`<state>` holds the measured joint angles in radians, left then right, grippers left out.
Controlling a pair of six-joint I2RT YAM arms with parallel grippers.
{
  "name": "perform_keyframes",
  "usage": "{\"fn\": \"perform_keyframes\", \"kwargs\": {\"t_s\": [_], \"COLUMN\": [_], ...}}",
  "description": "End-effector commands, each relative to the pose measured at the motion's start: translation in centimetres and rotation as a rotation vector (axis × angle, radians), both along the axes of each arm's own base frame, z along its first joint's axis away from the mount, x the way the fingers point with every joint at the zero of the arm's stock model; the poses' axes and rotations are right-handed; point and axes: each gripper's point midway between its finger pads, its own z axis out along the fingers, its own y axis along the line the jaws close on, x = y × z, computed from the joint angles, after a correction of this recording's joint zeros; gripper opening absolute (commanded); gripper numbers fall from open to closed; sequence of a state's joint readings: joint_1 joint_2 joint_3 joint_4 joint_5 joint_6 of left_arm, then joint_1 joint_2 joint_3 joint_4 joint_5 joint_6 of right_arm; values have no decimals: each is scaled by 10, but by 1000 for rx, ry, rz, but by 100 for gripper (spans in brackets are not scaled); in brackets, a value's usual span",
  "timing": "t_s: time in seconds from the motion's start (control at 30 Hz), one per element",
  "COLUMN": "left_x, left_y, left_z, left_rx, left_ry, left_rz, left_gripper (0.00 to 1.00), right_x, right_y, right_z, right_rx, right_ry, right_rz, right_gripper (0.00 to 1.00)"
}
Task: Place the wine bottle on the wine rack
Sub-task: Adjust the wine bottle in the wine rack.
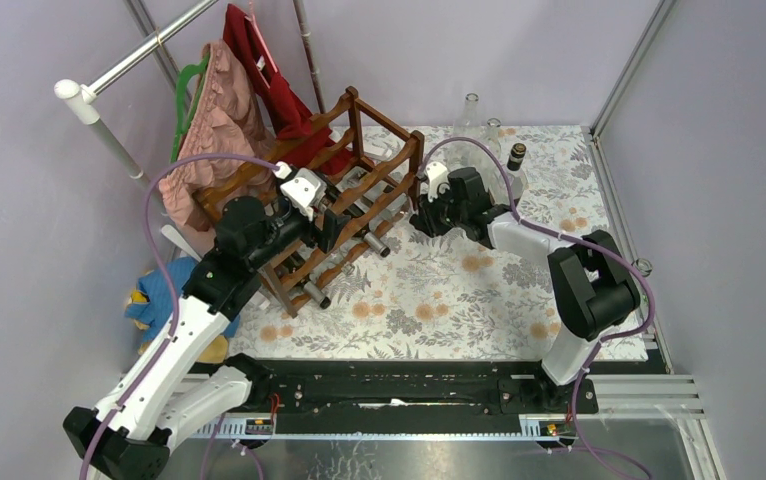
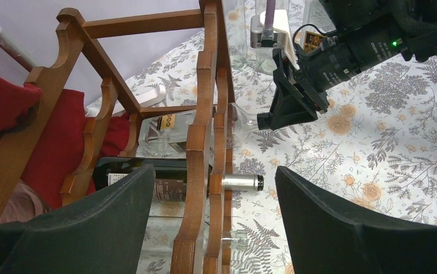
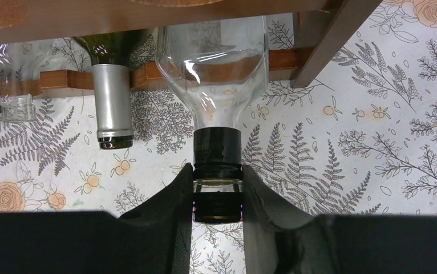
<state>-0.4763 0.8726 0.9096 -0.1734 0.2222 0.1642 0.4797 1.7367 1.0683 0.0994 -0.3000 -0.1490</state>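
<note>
The dark reddish-brown wine rack (image 1: 389,118) stands at the back left of the floral table. A clear wine bottle (image 3: 210,63) with a black-capped neck lies in the rack, neck pointing out. My right gripper (image 3: 218,191) is shut on that neck, just outside the rack's front rail; it shows in the top view (image 1: 417,218) too. My left gripper (image 2: 213,180) is open and empty, its fingers straddling the rack's scalloped rails (image 2: 196,142) without touching a bottle. It sits at the rack's near side (image 1: 331,228).
A dark green bottle with a silver foil neck (image 3: 113,108) and another clear bottle (image 3: 11,97) lie in the rack beside the held one. Loose bottles (image 1: 515,157) stand at the back right. Clothes (image 1: 219,110) hang behind the rack, and a stuffed toy (image 1: 154,300) lies at the left.
</note>
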Motion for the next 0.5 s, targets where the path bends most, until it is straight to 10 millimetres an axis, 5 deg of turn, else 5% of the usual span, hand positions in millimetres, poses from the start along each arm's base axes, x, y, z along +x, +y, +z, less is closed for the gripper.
{"fn": "perform_keyframes", "kwargs": {"t_s": [0.0,0.47], "left_x": [7,8], "left_y": [1,3], "left_z": [11,9], "left_rx": [-5,4], "left_ry": [-61,-68], "left_rz": [19,22], "left_gripper": [84,84], "right_x": [-25,-21], "right_y": [-5,8], "right_z": [-17,-37], "right_rx": [-17,56], "right_ry": [80,98], "right_rz": [27,23], "right_gripper": [3,0]}}
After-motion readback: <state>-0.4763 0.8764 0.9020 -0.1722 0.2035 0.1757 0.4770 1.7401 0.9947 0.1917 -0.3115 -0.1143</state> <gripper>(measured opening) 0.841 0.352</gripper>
